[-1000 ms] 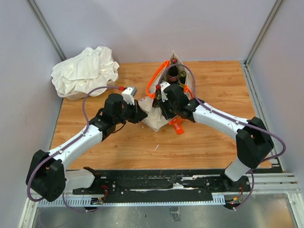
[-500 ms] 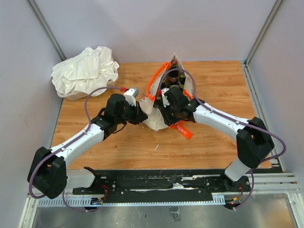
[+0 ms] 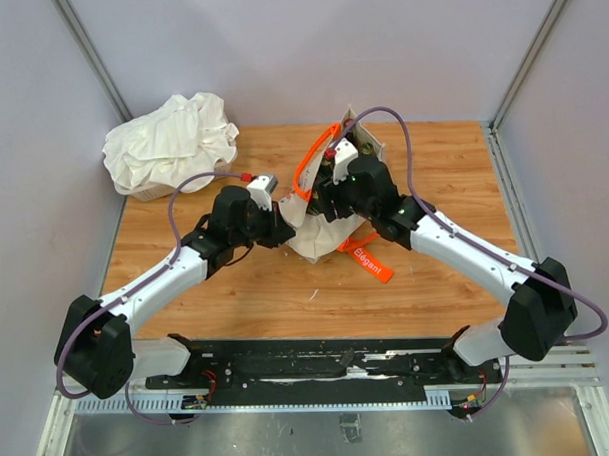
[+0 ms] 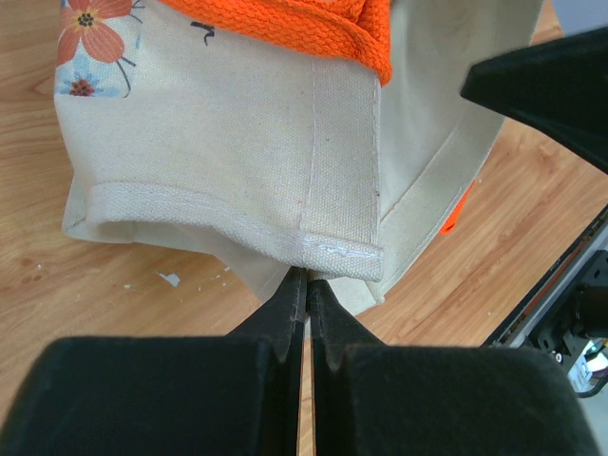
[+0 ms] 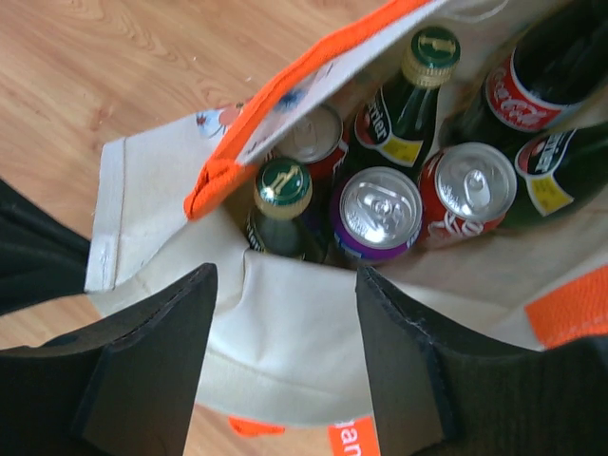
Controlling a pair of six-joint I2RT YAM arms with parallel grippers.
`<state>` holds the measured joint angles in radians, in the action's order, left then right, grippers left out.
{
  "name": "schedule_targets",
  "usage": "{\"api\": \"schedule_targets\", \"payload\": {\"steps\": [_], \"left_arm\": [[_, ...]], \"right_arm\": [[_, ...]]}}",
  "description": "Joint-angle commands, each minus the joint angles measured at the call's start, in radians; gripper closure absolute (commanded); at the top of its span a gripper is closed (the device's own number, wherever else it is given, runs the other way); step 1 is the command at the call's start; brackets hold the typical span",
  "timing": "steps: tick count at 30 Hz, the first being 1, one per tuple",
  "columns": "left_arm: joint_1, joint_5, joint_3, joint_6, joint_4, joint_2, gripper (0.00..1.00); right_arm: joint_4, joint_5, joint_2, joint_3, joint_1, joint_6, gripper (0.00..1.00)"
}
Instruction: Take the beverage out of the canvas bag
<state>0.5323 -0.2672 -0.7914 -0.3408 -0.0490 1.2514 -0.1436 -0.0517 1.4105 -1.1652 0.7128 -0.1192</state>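
Overhead, the canvas bag (image 3: 307, 240) sits mid-way across the bench (image 3: 237, 290) with both arms crowding it. A white cloth bundle (image 3: 169, 141) lies well apart at the far left corner.

From the left wrist, the left claw (image 4: 306, 275) is pinched tight on the bag's hem.

From the right wrist, the right claw (image 5: 285, 285) gapes wide and empty over the bag's mouth. Inside, a green-capped bottle (image 5: 282, 185), a purple can (image 5: 380, 209) and a red can (image 5: 467, 185) stand packed together, and an orange strap (image 5: 214, 185) crosses part of the opening.

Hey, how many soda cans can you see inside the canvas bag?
3. A purple can in the middle, a red can right of it, and a third can half hidden behind the orange handle. Others may be hidden.
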Motion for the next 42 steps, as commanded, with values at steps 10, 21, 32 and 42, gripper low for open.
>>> {"api": "schedule_targets", "payload": {"steps": [10,21,32,42], "left_arm": [[-0.003,0.049,-0.025,0.005,-0.081,-0.032,1.0],[-0.001,0.057,-0.022,0.005,-0.087,-0.042,0.99],[0.0,0.057,-0.018,0.008,-0.086,-0.047,1.0],[0.001,0.055,-0.017,0.02,-0.085,-0.032,1.0]], "right_arm": [[0.217,-0.013,0.156,0.005,-0.037,0.047,0.41],[0.291,0.052,0.232,-0.005,-0.049,0.015,0.48],[0.278,0.068,0.244,0.017,-0.049,-0.007,0.99],[0.247,0.079,0.174,-0.062,-0.049,0.063,0.99]]}}
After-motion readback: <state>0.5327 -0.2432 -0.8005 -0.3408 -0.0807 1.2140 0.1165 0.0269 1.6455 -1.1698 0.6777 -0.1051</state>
